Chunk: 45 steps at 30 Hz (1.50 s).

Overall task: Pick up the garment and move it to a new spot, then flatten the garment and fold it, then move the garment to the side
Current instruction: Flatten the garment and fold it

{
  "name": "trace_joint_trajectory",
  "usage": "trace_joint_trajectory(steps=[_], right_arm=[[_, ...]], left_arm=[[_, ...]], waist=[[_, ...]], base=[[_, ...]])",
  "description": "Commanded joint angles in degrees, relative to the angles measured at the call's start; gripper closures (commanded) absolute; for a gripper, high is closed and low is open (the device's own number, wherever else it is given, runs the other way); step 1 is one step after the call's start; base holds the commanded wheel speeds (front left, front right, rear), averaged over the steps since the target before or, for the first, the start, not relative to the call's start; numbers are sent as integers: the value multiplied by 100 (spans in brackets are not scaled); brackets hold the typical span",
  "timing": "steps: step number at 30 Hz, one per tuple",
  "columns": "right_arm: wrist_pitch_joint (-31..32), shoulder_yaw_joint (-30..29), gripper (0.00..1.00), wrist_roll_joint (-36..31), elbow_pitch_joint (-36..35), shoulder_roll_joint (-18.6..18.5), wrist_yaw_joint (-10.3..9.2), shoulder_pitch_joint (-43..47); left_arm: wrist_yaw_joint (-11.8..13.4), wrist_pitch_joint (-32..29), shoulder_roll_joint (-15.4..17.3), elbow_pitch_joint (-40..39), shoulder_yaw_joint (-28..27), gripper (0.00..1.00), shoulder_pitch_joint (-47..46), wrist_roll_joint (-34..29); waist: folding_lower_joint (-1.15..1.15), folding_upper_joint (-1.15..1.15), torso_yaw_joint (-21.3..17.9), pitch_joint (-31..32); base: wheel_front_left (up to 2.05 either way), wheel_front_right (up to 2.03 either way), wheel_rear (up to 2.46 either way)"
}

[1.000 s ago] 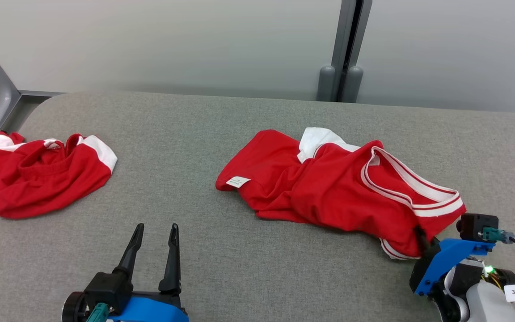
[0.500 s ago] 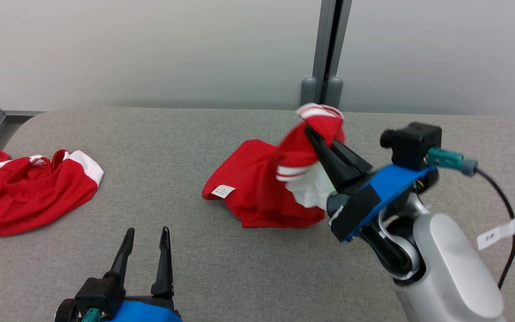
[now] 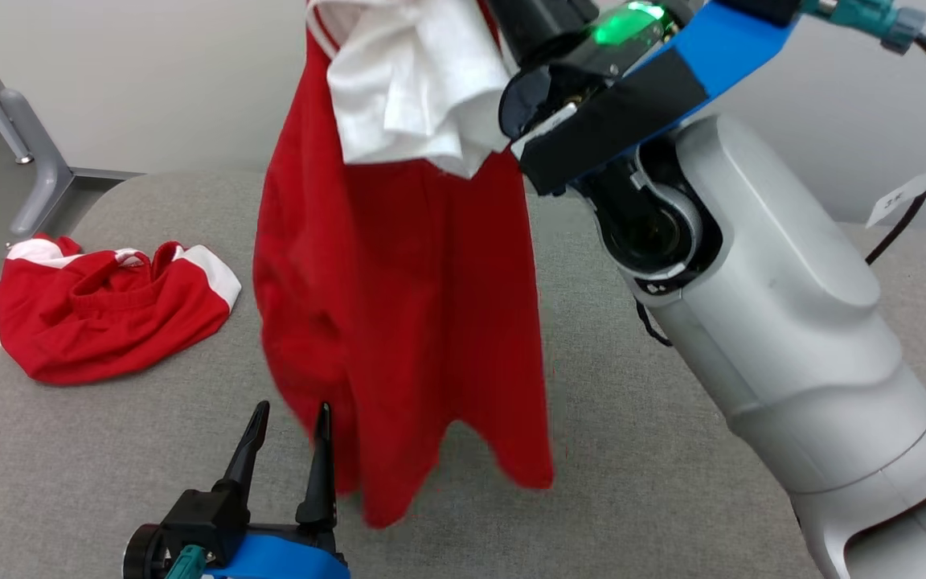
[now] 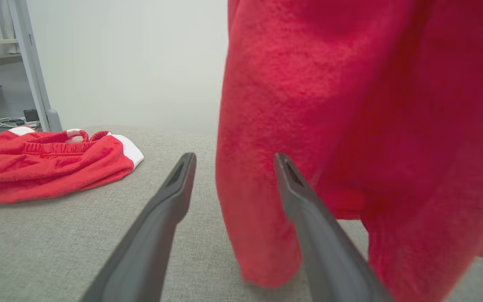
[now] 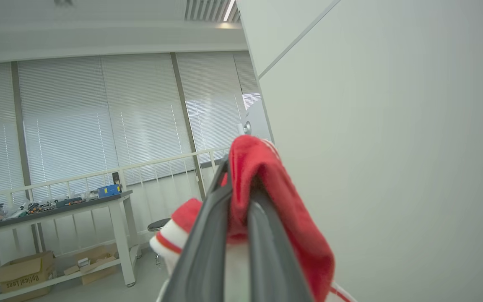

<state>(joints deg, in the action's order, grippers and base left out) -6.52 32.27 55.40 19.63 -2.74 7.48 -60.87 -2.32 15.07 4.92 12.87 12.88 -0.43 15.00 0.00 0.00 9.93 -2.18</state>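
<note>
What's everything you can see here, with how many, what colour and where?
hanging garment: one, red and white, lifted at centre
second garment: one, red with white trim, crumpled at left
table: one, grey, under both garments
workbench: one, dark top, background of right wrist view
left gripper: one, dark fingers, open, low beside the hanging garment
right gripper: one, dark fingers, shut on the hanging garment
</note>
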Motion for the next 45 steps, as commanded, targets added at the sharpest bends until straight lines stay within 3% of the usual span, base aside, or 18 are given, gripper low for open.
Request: trace_joint_trajectory(steps=[1, 7, 13, 17, 23, 28, 32, 35, 38, 43, 44, 45], right_arm=[[-158, 3, 100, -24, 158, -26, 3, -85], [-508, -497, 100, -673, 1276, -32, 3, 358], [-577, -1734, 100, -1629, 2261, -241, 3, 1465], [-594, -2504, 100, -2158, 2419, -367, 3, 2223], [-176, -3442, 100, -2615, 1537, -228, 3, 3337], [813, -3881, 100, -2683, -155, -45, 3, 4496], [1709, -4084, 100, -2320, -1622, -24, 3, 5604], [2024, -4300, 100, -2530, -2103, -31, 3, 5988], [2296, -4656, 100, -2967, -2332, -25, 3, 6159], [2350, -4779, 100, -3908, -1596, -21, 3, 5561], [2277, -4778, 87, -4044, -1348, -22, 3, 5390], [2198, -4790, 0, -4216, -1086, -22, 3, 5225]], left_arm=[[22, 15, -10, -30, -31, 0, -24, -13], [88, 15, 35, -136, -196, 0, 126, 4], [53, 15, 41, -176, -209, 0, 90, -18], [42, 15, 40, -146, -198, 0, 72, -28], [24, 15, 34, -127, -202, 0, 151, -33], [-15, 15, 18, -102, -155, 0, 157, -46], [-53, 15, 33, -92, -124, 0, 116, -47], [-51, 15, 38, -96, -129, 0, 99, -47], [-61, 15, 27, -80, -110, 0, 37, -58], [-75, 15, -2, -55, -91, 0, -52, -51], [-84, 15, -4, -50, -88, 0, -77, -56], [-90, 15, -8, -46, -91, 0, -112, -57]], waist=[[0, 0, 5, -2], [0, 0, -247, -47], [0, 0, -573, -122], [0, 0, -724, -119], [0, 0, -858, -67], [0, 0, -814, -53], [0, 0, -721, -66], [0, 0, -696, -87], [0, 0, -641, -119], [0, 0, -541, -196], [0, 0, -519, -217], [0, 0, -499, -241]], base=[[0, 0, 0], [0, 0, 0], [0, 0, 0], [0, 0, 0], [0, 0, 0], [0, 0, 0], [0, 0, 0], [0, 0, 0], [0, 0, 0], [0, 0, 0], [0, 0, 0], [0, 0, 0]])
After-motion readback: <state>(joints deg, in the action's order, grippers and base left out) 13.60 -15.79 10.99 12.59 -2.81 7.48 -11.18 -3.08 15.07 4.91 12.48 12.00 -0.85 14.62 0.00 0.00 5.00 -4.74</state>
